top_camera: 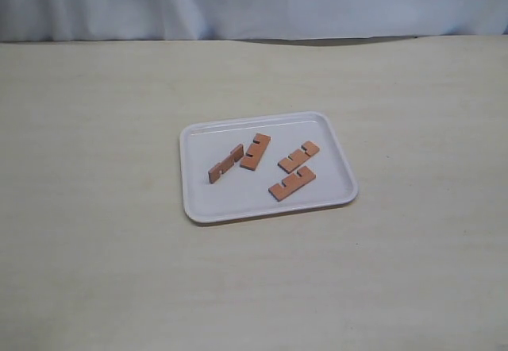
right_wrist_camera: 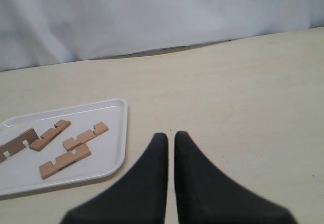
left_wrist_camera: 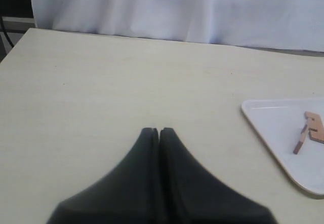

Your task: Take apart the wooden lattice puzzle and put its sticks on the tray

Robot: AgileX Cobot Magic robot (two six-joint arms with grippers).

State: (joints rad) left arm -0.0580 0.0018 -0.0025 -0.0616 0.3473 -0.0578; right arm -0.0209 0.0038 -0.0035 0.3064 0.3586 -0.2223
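The white tray [top_camera: 208, 200] lies mid-table. The wooden lattice puzzle stands taken apart: its several reddish-brown notched sticks lie loose and separate on the tray, among them one at the left propped on edge [top_camera: 226, 163], one beside it [top_camera: 255, 151] and one nearest the front [top_camera: 291, 183]. Neither gripper shows in the exterior view. My left gripper [left_wrist_camera: 159, 131] is shut and empty over bare table, well clear of the tray [left_wrist_camera: 273, 127] and a stick [left_wrist_camera: 300, 142]. My right gripper [right_wrist_camera: 170, 135] is shut with a hairline gap, empty, beside the tray [right_wrist_camera: 109, 148] and sticks [right_wrist_camera: 65, 160].
The table [top_camera: 95, 271] is pale wood grain. A white cloth backdrop [top_camera: 254, 1] hangs along its far edge. Nothing else stands on the table around the tray.
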